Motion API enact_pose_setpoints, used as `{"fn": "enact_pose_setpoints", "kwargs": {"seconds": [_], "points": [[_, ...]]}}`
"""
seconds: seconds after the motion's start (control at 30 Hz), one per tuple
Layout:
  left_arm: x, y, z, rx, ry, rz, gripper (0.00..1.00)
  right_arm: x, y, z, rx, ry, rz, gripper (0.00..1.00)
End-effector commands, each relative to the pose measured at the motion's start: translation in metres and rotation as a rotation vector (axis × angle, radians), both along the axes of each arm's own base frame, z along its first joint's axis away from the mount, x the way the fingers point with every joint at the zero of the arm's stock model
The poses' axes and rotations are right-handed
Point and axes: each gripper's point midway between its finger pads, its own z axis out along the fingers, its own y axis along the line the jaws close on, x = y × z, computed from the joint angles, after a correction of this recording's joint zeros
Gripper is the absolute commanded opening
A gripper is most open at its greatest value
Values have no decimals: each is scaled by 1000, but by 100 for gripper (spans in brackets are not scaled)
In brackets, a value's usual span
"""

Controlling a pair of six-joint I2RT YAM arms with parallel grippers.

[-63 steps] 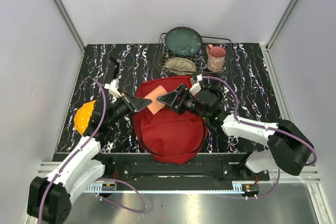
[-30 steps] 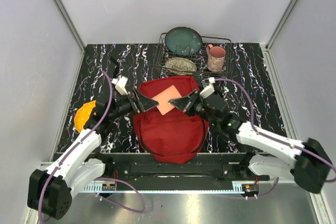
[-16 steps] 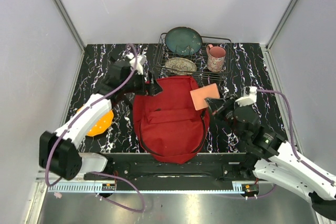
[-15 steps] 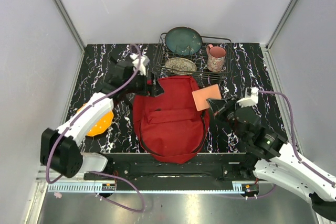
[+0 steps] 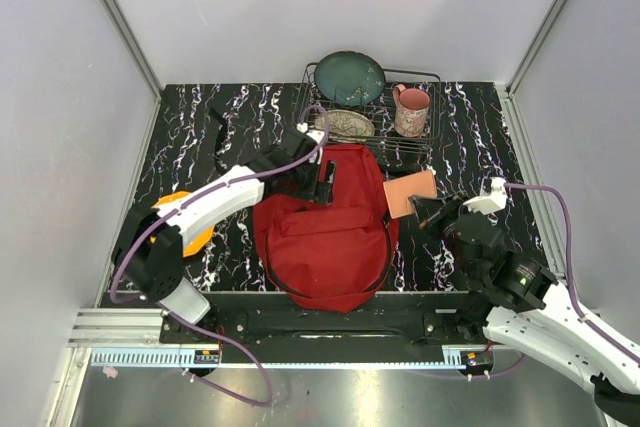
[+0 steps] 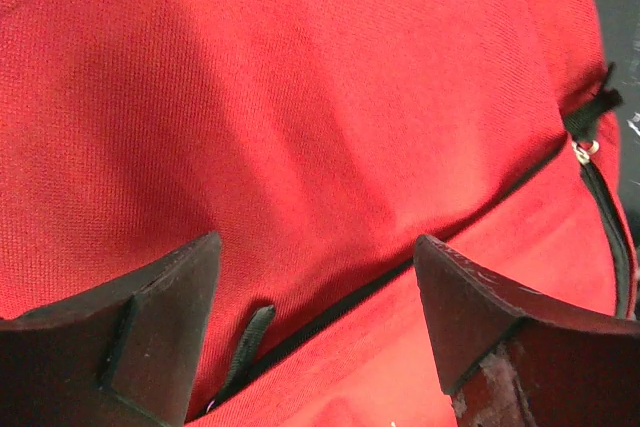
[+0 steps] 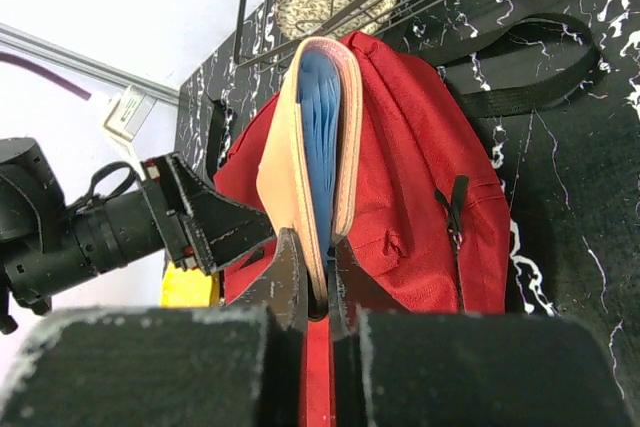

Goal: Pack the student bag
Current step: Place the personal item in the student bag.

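Starting from the left there's some orange thing lying on the desk, mostly hidden under the left arm, doesn't look involved right now. The left gripper is reached over the far end of the student bag, jaws wide and holding nothing. The bag lies flat mid-desk with its long axis running near to far. In the wrist view the zipper cuts diagonally right between the fingers, with a dark pull tab just by the left one, so the left arm is clearly the nearer one for that. Can't tell if the zip is open at all, looks shut to me. Off the bag's far right corner, the right gripper is clamped on a peach-covered notebook, held on edge just beside the bag. My guess: the bag needs opening before the notebook goes left into it.
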Motion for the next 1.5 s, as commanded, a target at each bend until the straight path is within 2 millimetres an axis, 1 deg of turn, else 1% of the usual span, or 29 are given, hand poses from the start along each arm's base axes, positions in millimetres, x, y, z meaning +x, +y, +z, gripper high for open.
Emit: {"fn": "enact_pose_setpoints", "kwargs": {"seconds": [0.0,0.03,0.1,0.13,0.17,0.2,0.3,0.37,0.4,0.47,0.5,0.53,0.57,0.6,0.63,0.73,0.97,1.07,1.1,1.2,1.23,1.3,1.33,1.37,1.4,1.43,1.47], "points": [[22,-1,5,102,-76,110,82,5,-1,3,7,-11,-29,0],[21,-2,-2,121,-61,109,82,5,0,4,11,-10,-25,0],[20,-7,-7,135,-55,103,81,4,2,3,10,-6,-16,0],[18,-8,-14,153,-43,101,80,5,3,3,12,-5,-15,0],[19,-8,-17,164,-43,105,79,4,3,3,15,-7,-14,0],[17,-9,-20,172,-40,104,75,4,4,3,14,-5,-9,0],[16,-8,-36,208,-14,109,64,4,3,3,14,-7,-12,0],[17,-5,-42,228,-10,119,59,4,2,2,11,-7,-13,0],[16,-6,-46,234,-7,116,53,4,1,2,9,-7,-16,0],[15,-5,-51,244,2,114,47,4,0,4,10,-13,-18,0],[16,-5,-54,248,7,114,41,4,1,3,7,-11,-18,0],[16,-5,-55,249,6,119,33,4,0,4,10,-13,-19,0],[15,-5,-56,249,9,121,28,4,0,3,6,-13,-22,0],[16,-6,-54,242,3,121,24,4,-1,3,6,-14,-25,0],[16,-6,-53,240,1,122,12,4,-1,3,5,-13,-25,0],[17,-7,-45,227,-14,120,0,4,-1,1,2,-10,-27,1],[17,-9,-29,194,-42,111,0,3,0,-4,5,1,-19,3],[19,-10,-11,161,-76,111,0,3,2,-9,-1,14,-13,3],[19,-11,-1,143,-94,111,0,3,3,-10,1,19,-11,3],[19,-12,17,105,-125,103,0,3,6,-14,1,31,-3,3],[18,-13,20,99,-127,97,0,3,7,-15,-3,35,-1,3],[12,-17,17,85,-107,53,15,3,10,-17,2,40,7,3],[9,-19,15,84,-98,31,7,4,11,-18,2,43,9,3],[4,-18,6,90,-72,26,5,4,12,-18,4,43,14,3],[2,-18,1,89,-65,22,8,4,13,-18,3,44,17,4],[0,-17,-5,91,-54,18,30,4,14,-18,1,45,19,4],[-5,-16,-14,97,-31,8,43,4,15,-18,3,45,25,4]]}}
